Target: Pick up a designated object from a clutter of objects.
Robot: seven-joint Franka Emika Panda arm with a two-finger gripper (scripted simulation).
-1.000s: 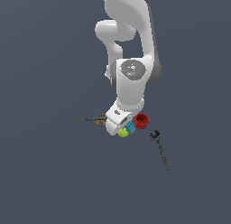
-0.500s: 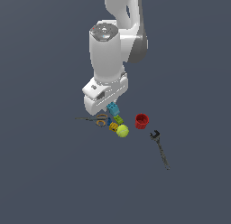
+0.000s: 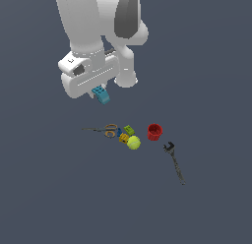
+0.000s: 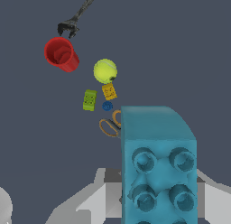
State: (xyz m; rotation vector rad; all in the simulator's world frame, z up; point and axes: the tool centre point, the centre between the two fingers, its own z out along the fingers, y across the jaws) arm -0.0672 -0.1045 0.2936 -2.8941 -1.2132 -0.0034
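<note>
Clearly the gripper [image 3: 100,92] is clamped on the cyan brick [image 3: 101,95], which hangs in the air well above the floor and well apart from the rest of the clutter. In the exterior view the brick pokes out below the white hand, at about 11 o'clock from the group on the floor. In the wrist view the cyan brick [image 4: 158,166] fills the near part of the picture, studs facing the camera, with the grey finger bodies just beside its two long sides; the fingertips themselves are hidden by the brick.

On the floor, the tennis ball [image 3: 133,142] lies at the middle of the group. The yellow block [image 3: 124,137] is just beside it at 10 o'clock, and the green block [image 3: 129,130] sits near it at 11 o'clock. The scissors [image 3: 104,130] stretch away at 9 o'clock from the green block, blades pointing toward the exterior view's left. A small blue piece [image 4: 107,106] shows in the wrist view between the yellow block and the scissors. The red cup [image 3: 154,132] stands at 2 o'clock from the ball, apart from it. The dark wrench [image 3: 174,162] lies at 4 o'clock from the cup, its open head nearest the cup.
</note>
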